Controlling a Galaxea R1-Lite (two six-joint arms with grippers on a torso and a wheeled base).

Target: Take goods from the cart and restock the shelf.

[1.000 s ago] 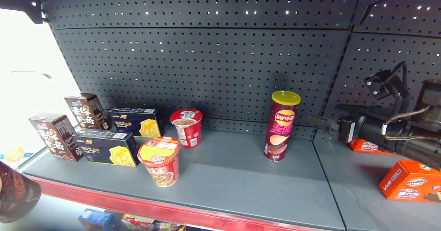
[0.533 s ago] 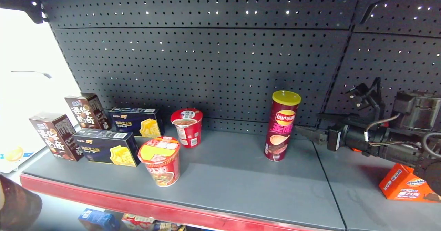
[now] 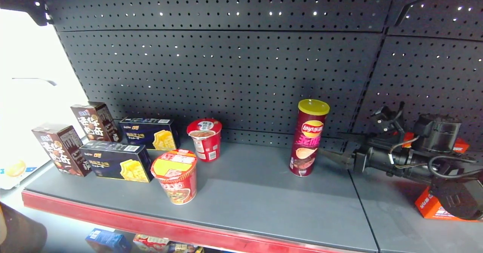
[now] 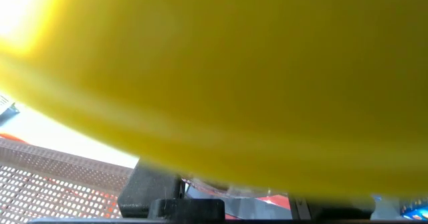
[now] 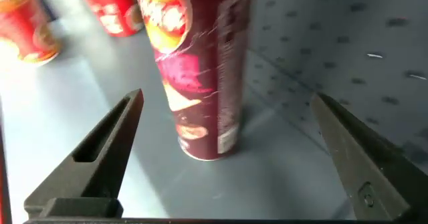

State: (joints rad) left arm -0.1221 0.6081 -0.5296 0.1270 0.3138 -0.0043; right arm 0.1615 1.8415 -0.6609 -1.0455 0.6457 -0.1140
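Orange box (image 3: 425, 207), corner showing, rest hidden

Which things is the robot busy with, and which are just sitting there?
Busy with:
chips can
right gripper, open, near the can
shelf
yellow lid

Just sitting:
noodle cups
brown boxes
blue boxes
orange box

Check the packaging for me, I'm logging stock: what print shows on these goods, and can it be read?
chip can: round brand logo and big characters, legible, left unquoted; fine print blurred.
front cup noodles, rear cup noodles: print too small.
blue boxes, brown boxes: large characters on the fronts; rest too small.
orange box: white lettering, partly hidden.
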